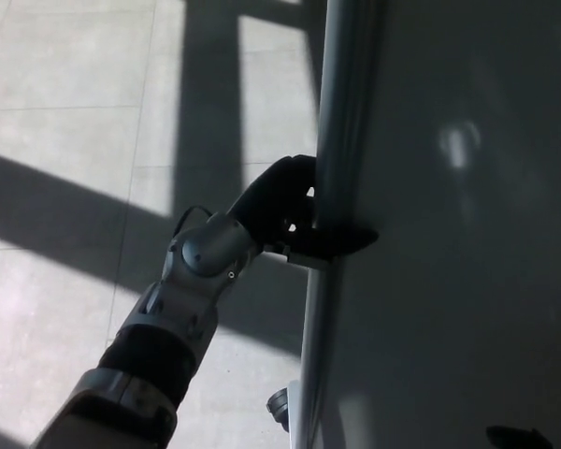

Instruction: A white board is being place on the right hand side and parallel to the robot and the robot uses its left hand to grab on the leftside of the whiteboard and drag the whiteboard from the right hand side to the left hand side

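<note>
Whiteboard [449, 281] edge runs top to bottom; left hand [294, 215] clamps its left rail.

sunlit tiled floor [65, 112], shadow bands

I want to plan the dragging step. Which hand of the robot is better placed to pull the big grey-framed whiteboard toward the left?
The left. The black left hand is closed on the grey metal left edge of the whiteboard. Only the tip of the right hand is in view.

Harsh sunlight bands the floor [65, 112]; the whiteboard [458, 281] sits dim, faintly glared.
</note>
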